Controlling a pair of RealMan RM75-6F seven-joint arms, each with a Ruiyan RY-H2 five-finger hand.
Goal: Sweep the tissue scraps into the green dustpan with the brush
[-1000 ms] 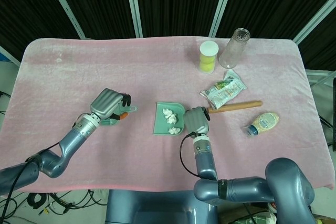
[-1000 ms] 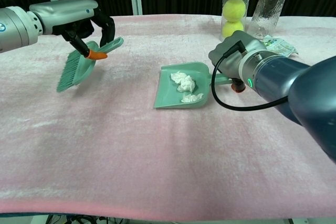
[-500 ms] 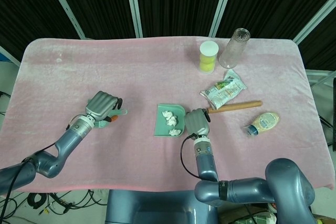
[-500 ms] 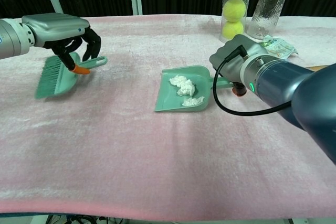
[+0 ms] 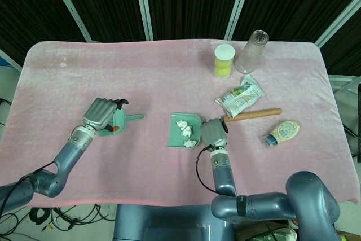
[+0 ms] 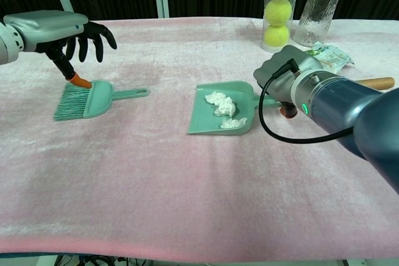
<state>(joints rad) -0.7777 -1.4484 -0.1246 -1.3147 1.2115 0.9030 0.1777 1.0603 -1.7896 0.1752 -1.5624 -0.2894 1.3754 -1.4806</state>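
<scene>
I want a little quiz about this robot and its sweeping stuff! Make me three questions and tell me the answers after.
1. True or false: the tissue scraps are lying in the green dustpan.
2. Where is the brush? A) gripped in the left robot hand B) lying flat on the pink cloth C) inside the dustpan
3. Fill in: the right robot hand is at the dustpan's ____.

Key: 1 true. 2 B; the left robot hand is above it with fingers spread. 3 handle.

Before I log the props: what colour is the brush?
The brush is green, like the dustpan; it shows best in the chest view.
</scene>
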